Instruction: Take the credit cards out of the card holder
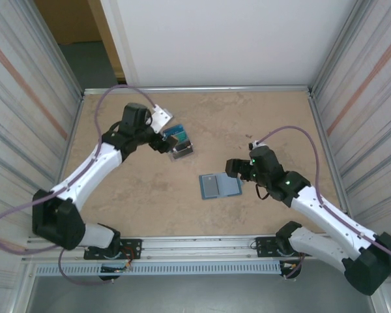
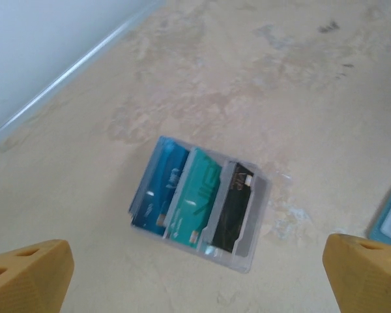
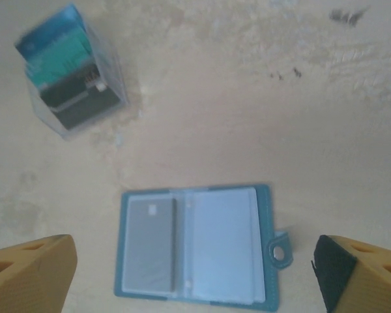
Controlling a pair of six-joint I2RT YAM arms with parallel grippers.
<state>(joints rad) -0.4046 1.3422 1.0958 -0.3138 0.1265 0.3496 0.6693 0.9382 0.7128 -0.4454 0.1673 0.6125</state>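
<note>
Teal card holder [image 3: 195, 244] lies open on the bench [image 1: 280, 117], near and right of centre, under wide, empty right jaws. Left of centre, we see credit cards [image 2: 199, 195] in a clear plastic box, under wide, empty left jaws.

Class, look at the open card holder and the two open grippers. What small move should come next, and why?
Probably move the left gripper from the cards in the clear box on the table to the card holder: its jaws stand open and empty, and a grey card seems to sit in one pocket. The right gripper hovers open there.
</note>
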